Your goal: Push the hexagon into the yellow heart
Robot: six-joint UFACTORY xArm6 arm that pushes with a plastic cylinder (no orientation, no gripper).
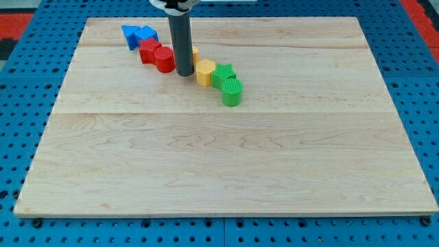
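Observation:
The yellow hexagon lies on the wooden board in the upper middle, part of a slanting row of blocks. A second yellow block, mostly hidden behind the rod, sits just above and left of it; its shape cannot be made out. My tip rests on the board just left of the hexagon, between it and the red round block. I cannot tell whether the tip touches either block.
Up the row to the left lie another red block and two blue blocks. A green star touches the hexagon's right side, with a green cylinder just below it.

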